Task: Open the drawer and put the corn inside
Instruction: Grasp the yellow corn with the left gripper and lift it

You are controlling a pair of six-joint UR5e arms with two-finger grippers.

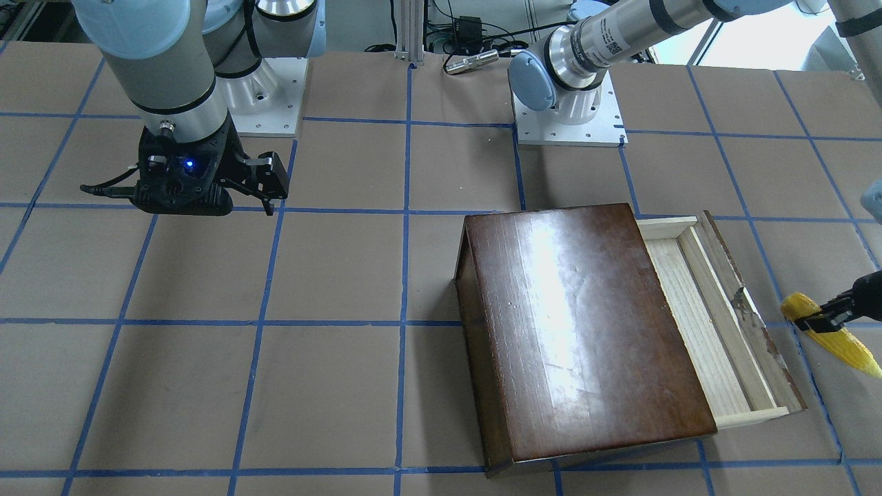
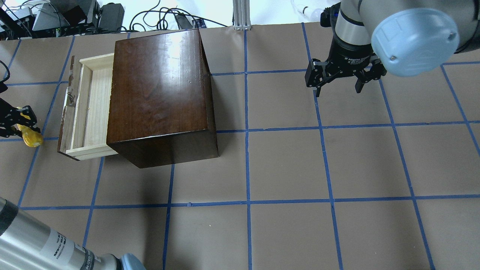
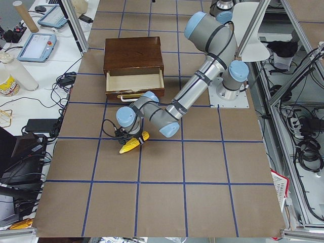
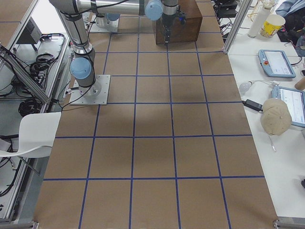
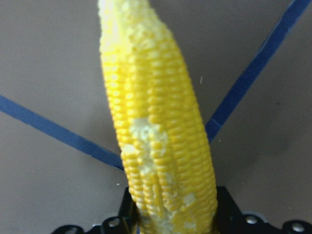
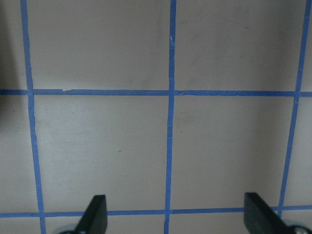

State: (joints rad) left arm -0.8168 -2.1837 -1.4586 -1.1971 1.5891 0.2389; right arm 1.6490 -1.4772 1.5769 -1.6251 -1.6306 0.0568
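Observation:
The dark-brown box [image 2: 157, 82] stands on the table with its drawer [image 2: 93, 108] pulled out; the pale wood tray is empty. The box [image 1: 579, 331] and drawer [image 1: 696, 324] also show in the front view. My left gripper [image 2: 15, 122] is shut on the thick end of the yellow corn [image 2: 33, 139], low over the table just beyond the drawer's front panel. The wrist view shows the corn [image 5: 156, 136] pointing away from the gripper [image 5: 170, 222]. In the front view the corn [image 1: 837, 341] and gripper [image 1: 823, 318] sit at the right edge. My right gripper [image 2: 337, 88] is open and empty, far from the box.
The table is brown paper with a blue tape grid [image 2: 247, 131]. Both arm bases [image 1: 568, 117] stand at the robot's edge. Cables and equipment [image 2: 75, 15] lie past the far edge. The right wrist view shows only the paper between open fingers [image 6: 95, 214].

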